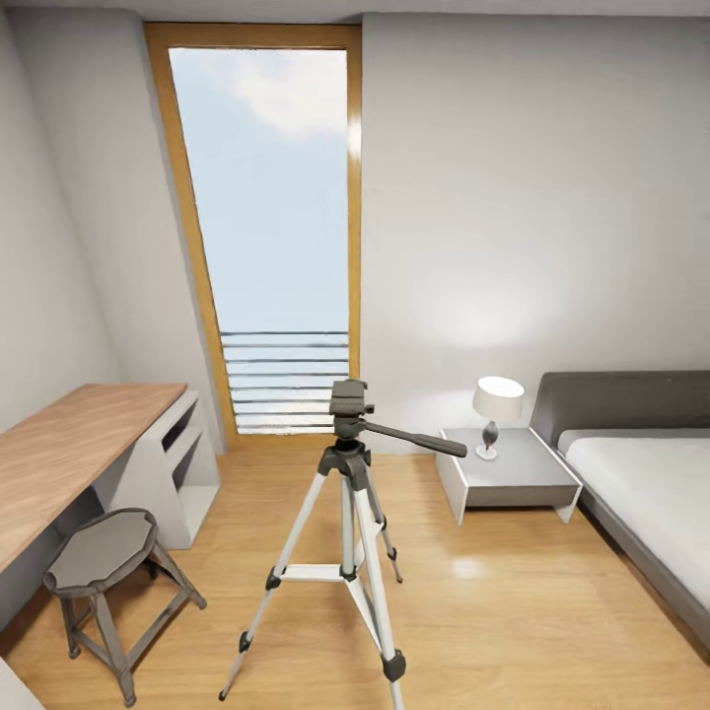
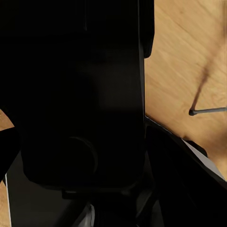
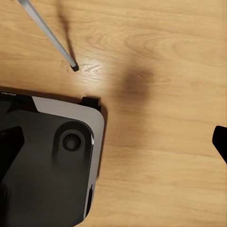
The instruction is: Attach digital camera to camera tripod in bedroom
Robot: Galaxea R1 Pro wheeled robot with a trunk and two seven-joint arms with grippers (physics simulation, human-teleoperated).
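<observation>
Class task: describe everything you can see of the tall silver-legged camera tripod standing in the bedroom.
The tall silver-legged camera tripod stands upright on the light wood floor, in front of the tall wood-framed window, between the low grey stool and the grey bedside table. Three spread metallic legs have black joints and feet, braced to a centre column. Its black head carries nothing; a long pan handle points toward the bedside table.

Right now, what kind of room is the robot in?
A bedroom, most likely: a grey-framed bed with a white mattress stands at the right, a nightstand with a lamp beside it, and a wooden desk at the left. A camera tripod stands mid-floor.
</observation>
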